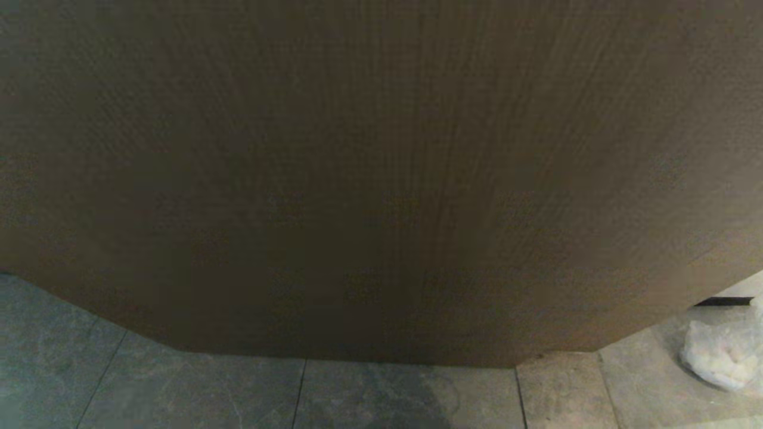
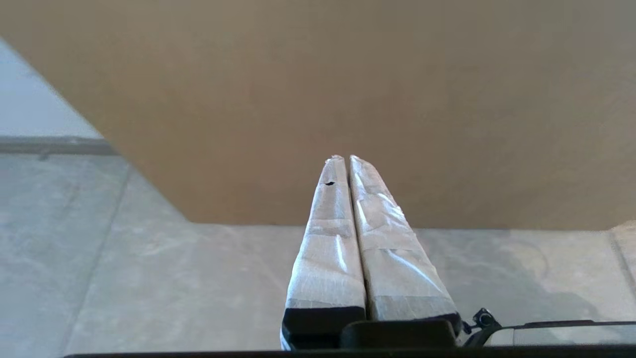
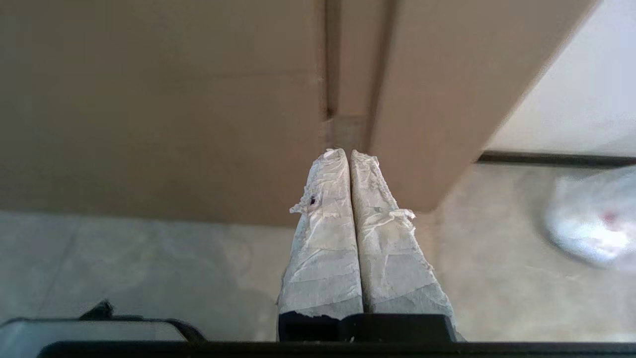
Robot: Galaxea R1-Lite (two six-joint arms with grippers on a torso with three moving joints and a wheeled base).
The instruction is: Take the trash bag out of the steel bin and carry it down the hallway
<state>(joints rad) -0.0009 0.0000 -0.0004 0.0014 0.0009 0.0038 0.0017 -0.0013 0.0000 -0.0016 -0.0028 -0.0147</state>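
Pincers (image 2: 349, 158) (image 3: 349, 151) closed, brown door (image 1: 381, 179), no readable writing

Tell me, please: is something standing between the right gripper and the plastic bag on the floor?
Nothing visible. The right gripper, shut and empty, faces the brown door; the plastic bag lies aside on bare floor tiles.

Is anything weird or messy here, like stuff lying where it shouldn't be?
One thing: a crumpled plastic bag lies on the floor tiles at the right, beside the brown wooden panel, with no bin in sight. The tape wrapping on the right gripper is frayed and torn. Both it and the left gripper are shut and empty.
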